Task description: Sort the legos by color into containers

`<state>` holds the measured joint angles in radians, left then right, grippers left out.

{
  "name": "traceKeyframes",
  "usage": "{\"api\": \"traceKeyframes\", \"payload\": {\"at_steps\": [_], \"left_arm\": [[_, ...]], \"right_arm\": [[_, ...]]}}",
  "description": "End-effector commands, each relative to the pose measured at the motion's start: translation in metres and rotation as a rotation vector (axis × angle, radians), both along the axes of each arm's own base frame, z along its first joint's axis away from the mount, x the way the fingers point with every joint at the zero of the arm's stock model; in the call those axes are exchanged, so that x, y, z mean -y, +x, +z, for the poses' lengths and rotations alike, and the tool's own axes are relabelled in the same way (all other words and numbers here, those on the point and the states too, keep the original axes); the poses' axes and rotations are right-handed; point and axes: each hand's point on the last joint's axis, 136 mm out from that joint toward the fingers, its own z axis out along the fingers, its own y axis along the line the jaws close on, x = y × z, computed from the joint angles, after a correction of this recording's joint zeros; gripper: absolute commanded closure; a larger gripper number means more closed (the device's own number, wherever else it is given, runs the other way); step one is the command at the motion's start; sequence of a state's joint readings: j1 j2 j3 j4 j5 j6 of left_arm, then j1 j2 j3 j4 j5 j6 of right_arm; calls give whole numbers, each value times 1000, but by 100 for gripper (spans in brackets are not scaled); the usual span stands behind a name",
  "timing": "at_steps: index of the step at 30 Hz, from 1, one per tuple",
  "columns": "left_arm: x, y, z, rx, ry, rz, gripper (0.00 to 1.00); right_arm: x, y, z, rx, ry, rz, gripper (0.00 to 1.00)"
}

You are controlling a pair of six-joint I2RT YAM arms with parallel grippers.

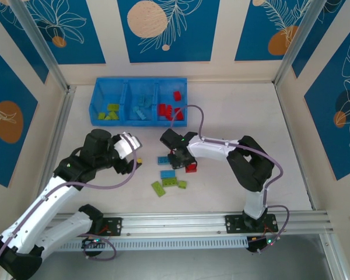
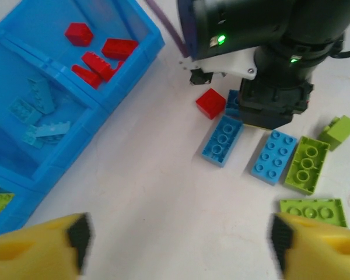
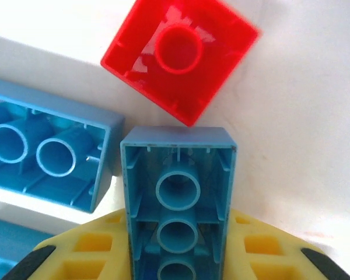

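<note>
The containers are three compartments of one blue bin (image 1: 141, 80): lime green legos (image 1: 111, 111) on the left, light blue (image 1: 142, 109) in the middle, red (image 1: 169, 108) on the right. Loose legos lie mid-table: two red ones (image 1: 191, 168), light blue ones (image 1: 167, 174) and green ones (image 1: 158, 188). My right gripper (image 1: 178, 156) is down among them. Its yellow fingers (image 3: 262, 245) press both sides of an upturned light blue lego (image 3: 178, 175), beside an upturned red lego (image 3: 181, 55). My left gripper (image 2: 179, 236) hangs open over bare table, left of the pile.
In the left wrist view the bin's wall (image 2: 137, 73) runs along the upper left, and the right arm's dark wrist (image 2: 268, 87) stands over the pile. A purple cable (image 1: 195, 116) loops from the right arm past the bin's right end. An aluminium rail (image 1: 181, 221) borders the near edge.
</note>
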<state>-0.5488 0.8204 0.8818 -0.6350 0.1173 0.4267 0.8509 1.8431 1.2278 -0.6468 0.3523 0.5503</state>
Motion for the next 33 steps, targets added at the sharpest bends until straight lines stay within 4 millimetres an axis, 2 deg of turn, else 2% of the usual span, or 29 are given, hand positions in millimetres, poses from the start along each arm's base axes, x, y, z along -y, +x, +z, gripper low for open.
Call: {"api": "traceKeyframes", "payload": {"at_steps": [1, 3, 6, 8, 10, 14, 15, 17, 19, 21, 22, 23, 25, 26, 28, 29, 33], "left_arm": [[-3, 1, 18, 87, -51, 25, 1], [-4, -2, 28, 130, -87, 24, 0], [-10, -2, 41, 199, -126, 59, 0], [-18, 2, 48, 239, -143, 114, 0], [-28, 8, 52, 268, -146, 185, 0], [-43, 16, 51, 283, -123, 280, 0], [-45, 17, 52, 283, -122, 292, 0], [-47, 18, 51, 281, -116, 307, 0], [-49, 18, 49, 279, -106, 317, 0], [-50, 20, 47, 275, -92, 323, 0], [-50, 20, 46, 276, -87, 323, 0], [-50, 21, 45, 273, -82, 322, 0], [-49, 21, 42, 266, -74, 314, 0], [-48, 21, 41, 261, -70, 309, 0], [-45, 21, 41, 254, -71, 296, 0], [-44, 20, 41, 250, -72, 291, 0], [-45, 20, 40, 251, -73, 290, 0]], "right_arm": [[-2, 14, 75, 171, 127, -56, 73], [-13, 19, 114, 271, 227, -10, 73], [-41, 28, 167, 425, 390, 117, 73], [-59, 45, 196, 530, 465, 173, 73], [-75, 71, 214, 592, 484, 200, 73], [-101, 143, 217, 612, 450, 175, 73], [-105, 158, 205, 592, 425, 161, 73], [-119, 189, 198, 593, 405, 146, 74], [-131, 212, 179, 594, 369, 151, 74], [-143, 232, 172, 613, 344, 167, 73], [-149, 239, 162, 608, 322, 180, 73], [-154, 247, 161, 619, 314, 186, 71], [-158, 256, 159, 626, 303, 193, 66], [-160, 257, 159, 624, 301, 199, 60], [-162, 255, 170, 635, 316, 216, 45], [-161, 252, 178, 638, 324, 220, 41], [-150, 228, 219, 627, 358, 227, 40]]}}
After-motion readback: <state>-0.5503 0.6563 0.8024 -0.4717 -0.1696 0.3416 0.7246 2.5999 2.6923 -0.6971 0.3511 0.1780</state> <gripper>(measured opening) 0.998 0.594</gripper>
